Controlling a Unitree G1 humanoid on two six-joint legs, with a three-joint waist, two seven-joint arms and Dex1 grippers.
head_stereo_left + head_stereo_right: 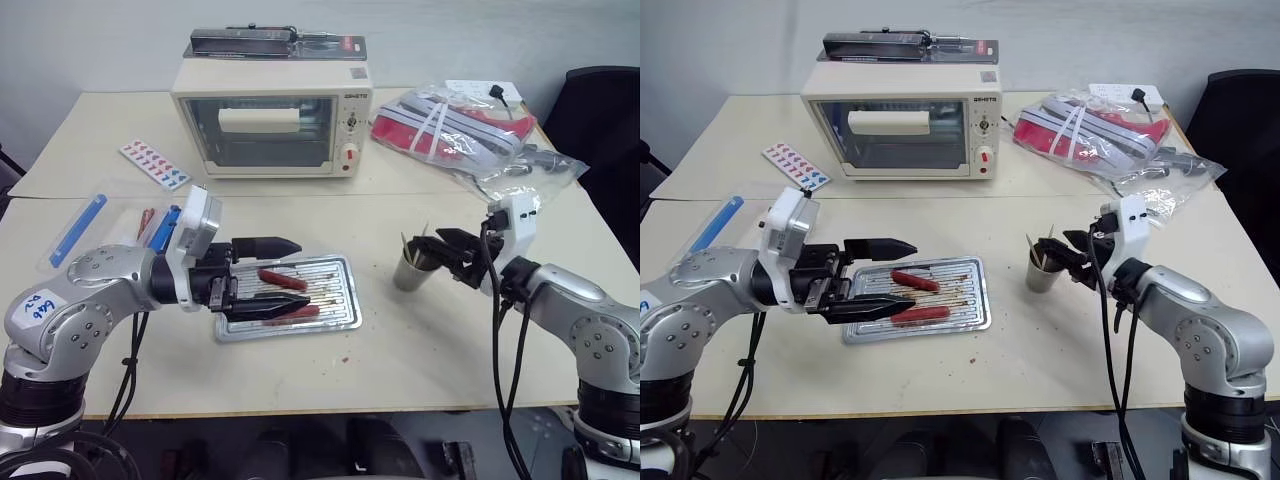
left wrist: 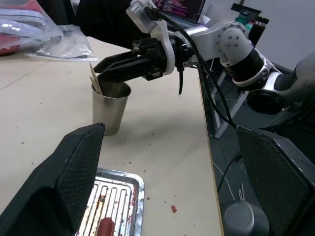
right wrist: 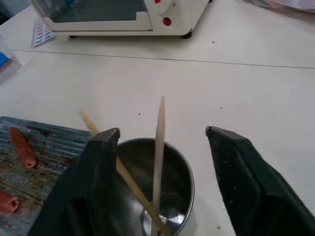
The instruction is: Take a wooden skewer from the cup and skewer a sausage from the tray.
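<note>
The metal cup (image 1: pixel 408 273) stands right of the tray (image 1: pixel 343 303) and holds a few wooden skewers (image 3: pixel 158 142) that lean or stand upright in it. My right gripper (image 3: pixel 162 132) hovers just over the cup's rim, open, with one finger on each side of an upright skewer and touching neither it nor the leaning one. Two red sausages (image 1: pixel 283 279) lie on the tray's ridged bottom. My left gripper (image 1: pixel 285 275) is open and level above the tray's left half, neither finger over the back sausage, holding nothing.
A cream toaster oven (image 1: pixel 270 120) stands at the back of the table. A clear plastic bag (image 1: pixel 455 130) with red items lies back right. A clear box with blue clips (image 1: pixel 85 228) and a sticker card (image 1: pixel 155 165) sit at the left.
</note>
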